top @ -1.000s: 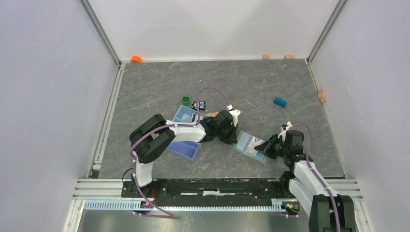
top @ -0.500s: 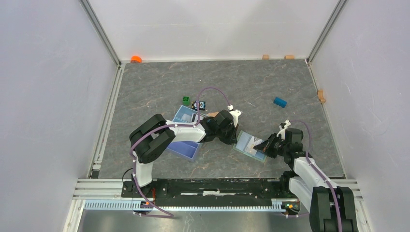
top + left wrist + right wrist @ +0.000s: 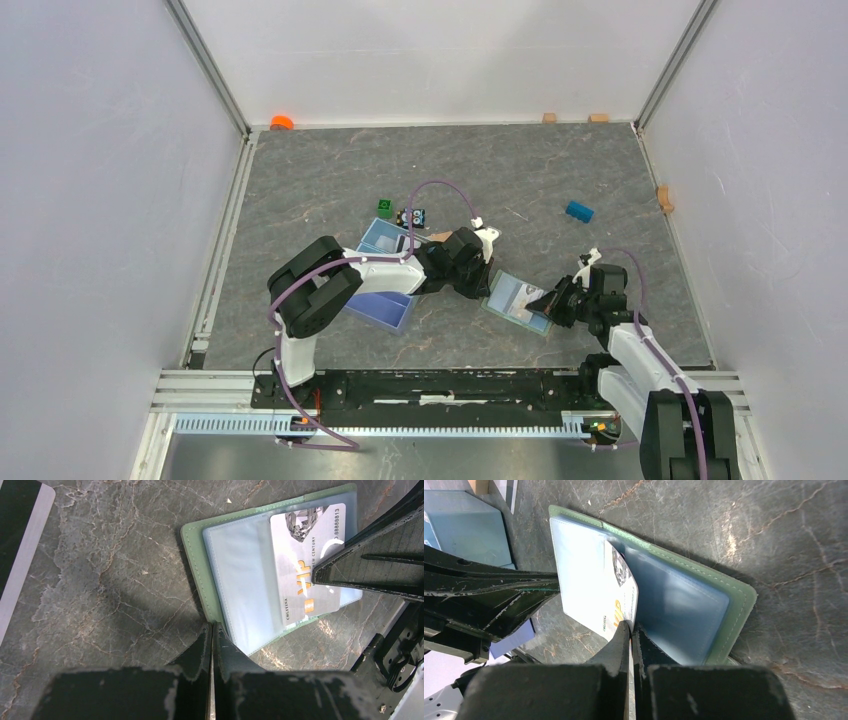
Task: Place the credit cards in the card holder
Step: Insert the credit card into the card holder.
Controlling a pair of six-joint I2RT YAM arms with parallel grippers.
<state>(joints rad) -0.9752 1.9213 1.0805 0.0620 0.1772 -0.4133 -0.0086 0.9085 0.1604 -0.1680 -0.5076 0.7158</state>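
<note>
Credit card (image 3: 623,594) edge hidden between right gripper (image 3: 630,628) fingers, card holder (image 3: 686,602) open

My left gripper (image 3: 489,284) and right gripper (image 3: 546,300) hang low over a dark grey worktop (image 3: 330,180), veined with pale cracks like marble. A plain white left wall (image 3: 100,200) stands well out beyond my left gripper, a right wall (image 3: 770,200) beyond the right one, and a back wall (image 3: 440,50) far ahead of both. Silvery metal posts (image 3: 207,66) climb the rear corners. Behind my grippers a black bar (image 3: 440,385) and an aluminium rail (image 3: 440,425) cross the near edge. The light is even and the shadows are soft.
</note>
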